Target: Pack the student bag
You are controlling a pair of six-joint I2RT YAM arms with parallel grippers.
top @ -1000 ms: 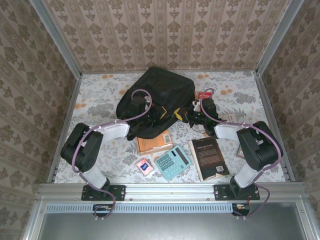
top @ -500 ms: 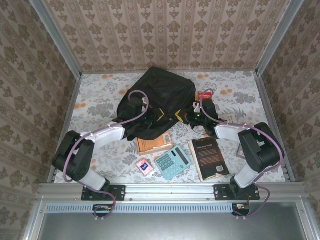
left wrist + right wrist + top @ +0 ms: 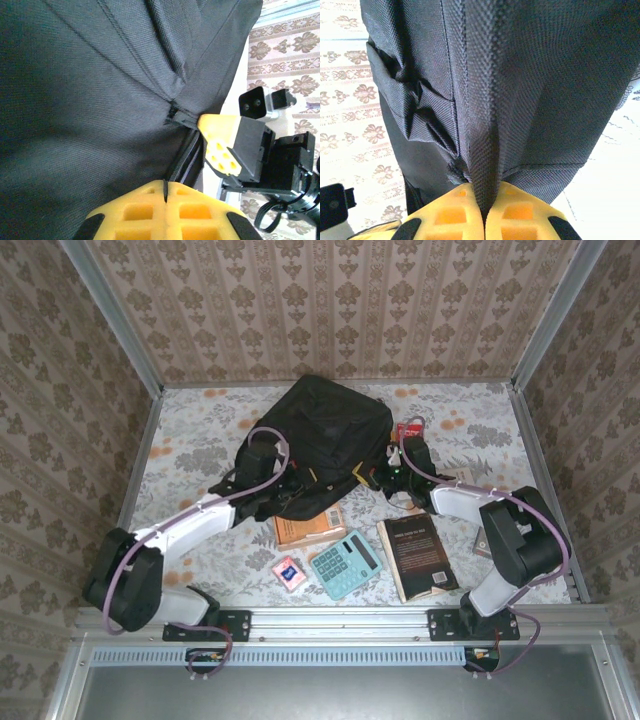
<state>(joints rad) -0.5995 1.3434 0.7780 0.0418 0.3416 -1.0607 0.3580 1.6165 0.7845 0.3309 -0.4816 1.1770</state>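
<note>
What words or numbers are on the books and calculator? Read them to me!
No text is readable.
On the black book: pale cover lettering, too small.
On the orange book: too blurred.
On the calculator: key marks too small.
On the pink card: blurred.
On the student bag: none seen.

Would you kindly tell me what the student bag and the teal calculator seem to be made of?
The student bag looks like matte black woven synthetic fabric, perhaps nylon: coarse weave and stitched seams show. The calculator is probably hard plastic: smooth teal casing, raised keys.
</note>
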